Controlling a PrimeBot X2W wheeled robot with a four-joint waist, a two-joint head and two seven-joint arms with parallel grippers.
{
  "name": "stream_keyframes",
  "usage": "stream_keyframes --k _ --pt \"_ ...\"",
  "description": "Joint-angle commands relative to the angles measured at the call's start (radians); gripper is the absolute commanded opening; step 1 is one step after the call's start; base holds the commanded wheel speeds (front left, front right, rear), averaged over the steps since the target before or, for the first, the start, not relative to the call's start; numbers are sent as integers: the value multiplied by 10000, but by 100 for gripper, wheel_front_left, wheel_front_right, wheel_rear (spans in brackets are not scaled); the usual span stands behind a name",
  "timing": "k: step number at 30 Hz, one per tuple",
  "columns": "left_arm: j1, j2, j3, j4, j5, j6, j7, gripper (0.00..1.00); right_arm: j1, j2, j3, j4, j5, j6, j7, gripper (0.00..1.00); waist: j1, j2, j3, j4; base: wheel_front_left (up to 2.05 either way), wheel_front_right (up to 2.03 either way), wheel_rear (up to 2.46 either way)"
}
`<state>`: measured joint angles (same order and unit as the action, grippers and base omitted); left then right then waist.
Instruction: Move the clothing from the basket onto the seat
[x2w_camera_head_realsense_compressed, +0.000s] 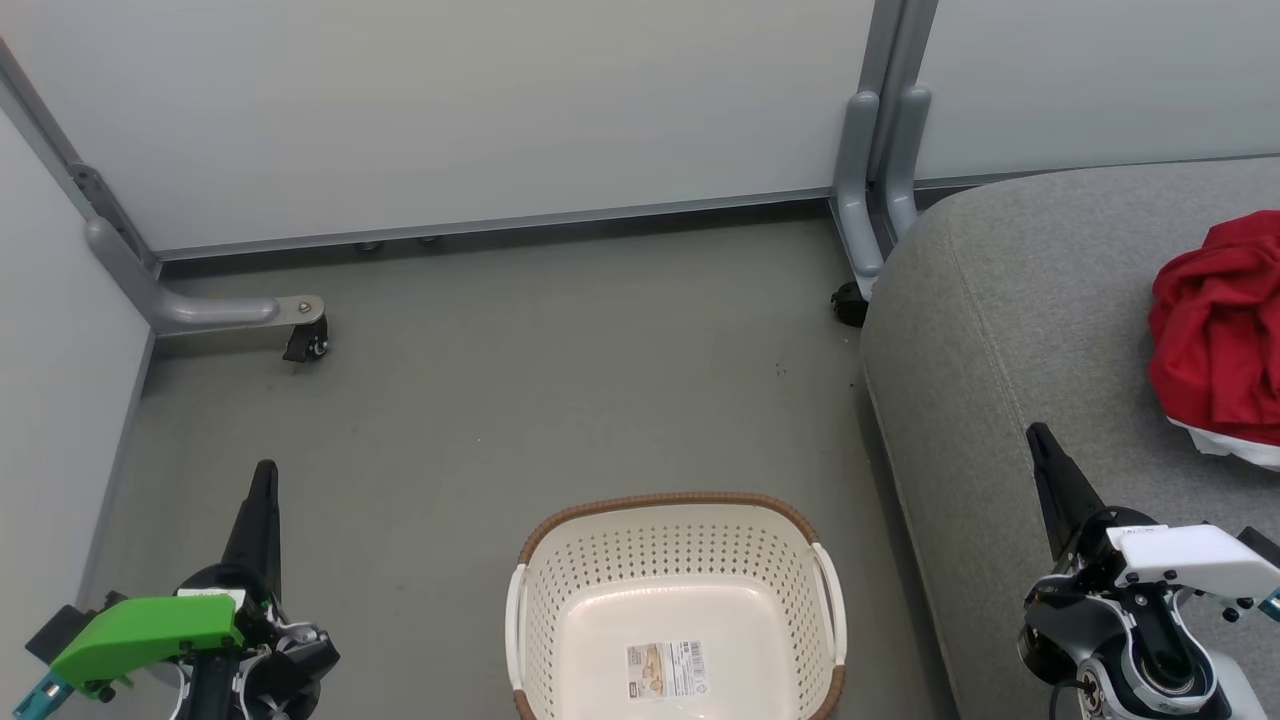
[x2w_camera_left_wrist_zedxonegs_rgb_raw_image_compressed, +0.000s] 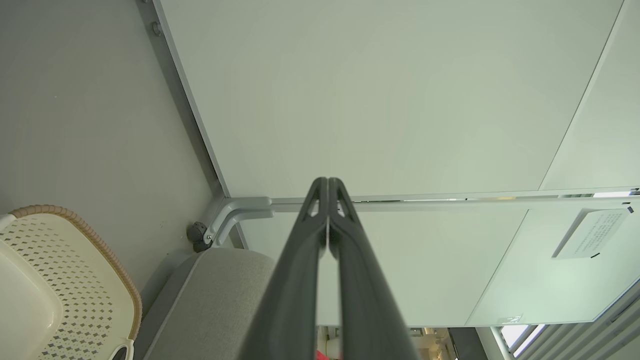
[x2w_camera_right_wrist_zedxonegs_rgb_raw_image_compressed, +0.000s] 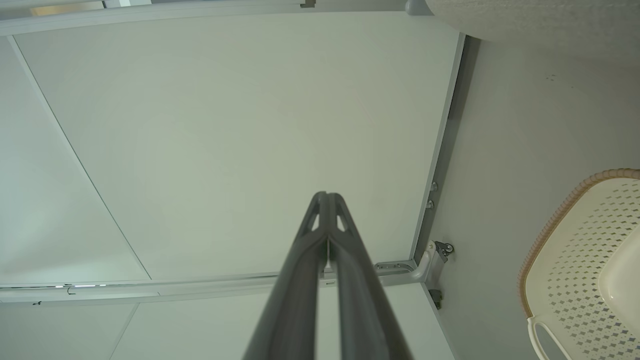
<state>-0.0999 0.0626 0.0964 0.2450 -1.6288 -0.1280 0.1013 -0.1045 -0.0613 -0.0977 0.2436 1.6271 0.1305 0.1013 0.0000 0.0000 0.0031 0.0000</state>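
At my far left a pale partition panel (x2w_camera_head_realsense_compressed: 40, 330) stands. From its foot a grey metal leg (x2w_camera_head_realsense_compressed: 200, 310) runs out across the floor (x2w_camera_head_realsense_compressed: 480, 380) to a small black caster (x2w_camera_head_realsense_compressed: 308, 343). Below that, at the lower left of the head view, my left gripper (x2w_camera_head_realsense_compressed: 265, 475) points up over the floor, its two dark fingers pressed together into one spike with nothing between them. My left wrist view agrees: the fingers (x2w_camera_left_wrist_zedxonegs_rgb_raw_image_compressed: 295, 280) meet tip to tip against the pale wall. In the middle, at the bottom of the head view, the basket (x2w_camera_head_realsense_compressed: 670, 498) stands on the floor. Its brown woven-look rim curves round cream perforated walls, and a sticker (x2w_camera_head_realsense_compressed: 667, 668) lies on its smooth bottom. A strip of floor separates it from the seat (x2w_camera_head_realsense_compressed: 1000, 330), the big grey cushion that rises on the right with a second caster (x2w_camera_head_realsense_compressed: 850, 303) at its far corner. My right gripper (x2w_camera_head_realsense_compressed: 1037, 435) hangs over the near part of that cushion, closed just as tightly and holding nothing. The clothing (x2w_camera_head_realsense_compressed: 1215, 320) lies on the seat at the far right, well apart from the basket and clear of my fingers. It is a crumpled red heap with a white edge underneath. The frame cuts it off, so I cannot tell whether it is one garment or several.
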Motion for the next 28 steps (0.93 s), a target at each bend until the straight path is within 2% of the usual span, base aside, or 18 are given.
stream_keyframes --k 1,28 --pt "-165 0 44 14 48 -56 20 0 -72 -7 -35 24 -35 4 41 0 0 0 0 0 0 0 0" --pt "-167 -29 100 15 104 -55 72 0 -78 27 -76 26 -89 4 87 0 0 0 0 0 0 0 0"
